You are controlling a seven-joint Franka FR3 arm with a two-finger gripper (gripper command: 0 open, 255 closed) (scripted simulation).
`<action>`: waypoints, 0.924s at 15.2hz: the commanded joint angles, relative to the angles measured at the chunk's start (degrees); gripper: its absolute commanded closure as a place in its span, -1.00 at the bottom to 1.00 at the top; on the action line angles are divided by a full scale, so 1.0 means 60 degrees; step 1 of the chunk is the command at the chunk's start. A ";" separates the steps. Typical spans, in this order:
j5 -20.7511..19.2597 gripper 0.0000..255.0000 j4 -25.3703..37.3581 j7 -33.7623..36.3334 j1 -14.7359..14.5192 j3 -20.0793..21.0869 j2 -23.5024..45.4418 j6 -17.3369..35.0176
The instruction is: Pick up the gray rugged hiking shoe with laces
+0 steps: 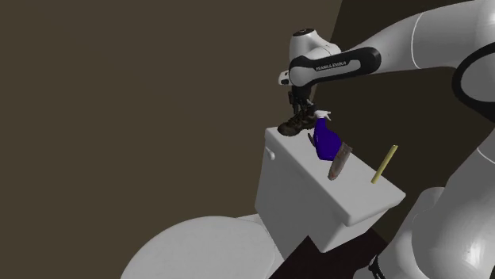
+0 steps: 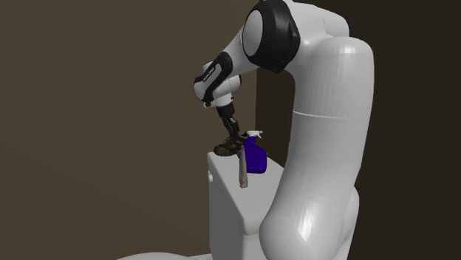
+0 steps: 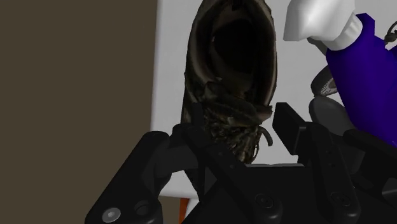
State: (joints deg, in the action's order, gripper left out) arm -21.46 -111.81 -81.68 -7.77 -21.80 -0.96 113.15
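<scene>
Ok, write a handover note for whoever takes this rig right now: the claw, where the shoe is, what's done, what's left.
Claw: still open over the shoe, one finger on either side of its laced part.
Shoe: dark, at the corner of the white tank lid toward the shoulder view's left, close beside a blue spray bottle. Its sole is on the lid.
Done: reach.
Left: grasp the shoe and lift it straight up, minding the bottle.
</scene>
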 commanded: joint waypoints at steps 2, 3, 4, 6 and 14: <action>0.0021 1.00 0.0293 -0.0108 -0.0013 0.0015 -0.0085 -0.0354; 0.0030 1.00 0.0399 -0.0143 -0.0018 0.0020 -0.0104 -0.0473; 0.0040 1.00 0.0507 -0.0178 -0.0024 0.0026 -0.0121 -0.0593; 0.0059 1.00 0.0729 -0.0250 -0.0034 0.0037 -0.0148 -0.0832; 0.0126 1.00 0.1469 -0.0480 -0.0060 0.0066 -0.0177 -0.1568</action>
